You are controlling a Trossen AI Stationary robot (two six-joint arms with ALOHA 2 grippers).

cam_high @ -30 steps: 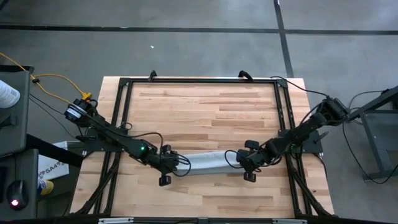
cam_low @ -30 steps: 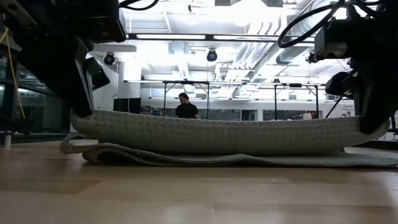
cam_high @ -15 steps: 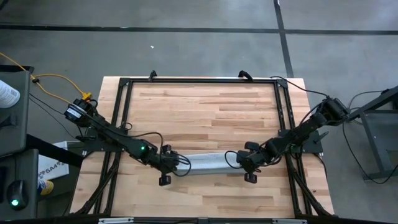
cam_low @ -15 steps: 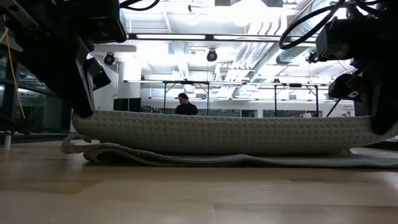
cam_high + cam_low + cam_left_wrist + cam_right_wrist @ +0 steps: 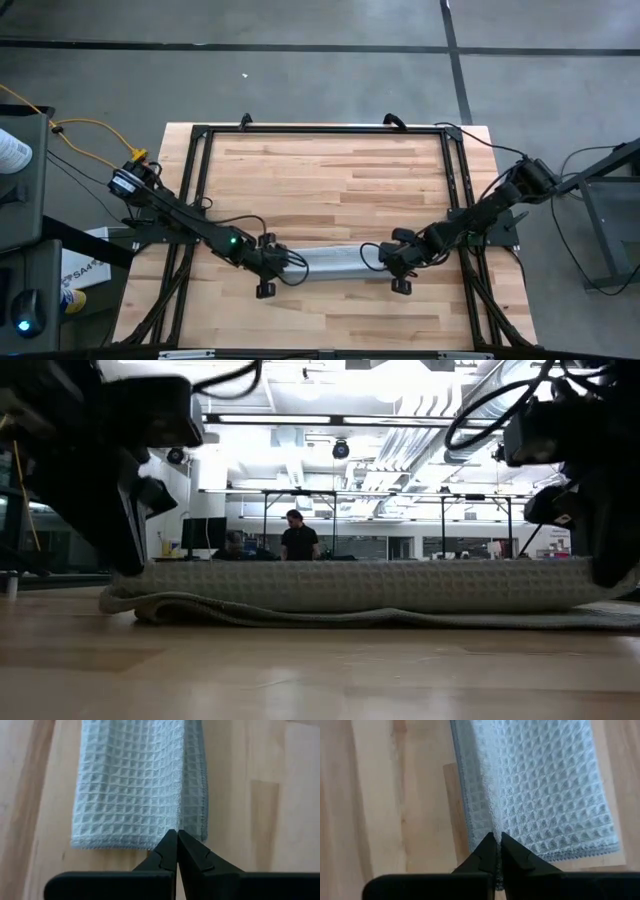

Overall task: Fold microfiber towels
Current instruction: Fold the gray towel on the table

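The light grey towel (image 5: 335,260) lies as a narrow folded strip on the wooden table, near the front middle, its length running left to right. My left gripper (image 5: 290,262) is shut on its left end and my right gripper (image 5: 385,262) on its right end. In the low view the upper layer (image 5: 370,585) spans between the two dark grippers, just above a lower layer (image 5: 380,617) that rests flat on the table. The waffle texture shows in the left wrist view (image 5: 130,785) and the right wrist view (image 5: 545,785). My left gripper pinches the towel's left short end at a lengthwise ridge (image 5: 181,822) between its two fingers, slanting down from the table's left, along the strip. The held layer sits low over the part on the table. How many layers, I cannot tell. My right gripper pinches the towel's right short end at the same lengthwise ridge (image 5: 495,822) between its two fingers, slanting down from the table's right, along the strip. The held layer sits low over the part on the table.
A black metal frame (image 5: 320,130) runs around the tabletop's edges. Bare wood lies beyond the towel toward the far edge (image 5: 320,180) and in front of it (image 5: 330,315). People show in the room behind the table in the low view (image 5: 298,540).
Both grippers have gone down with the towel's ends. The upper layer, held only a little higher over the lower one a second ago, has sunk and now lies close over it. The lower layer has stayed on the table.
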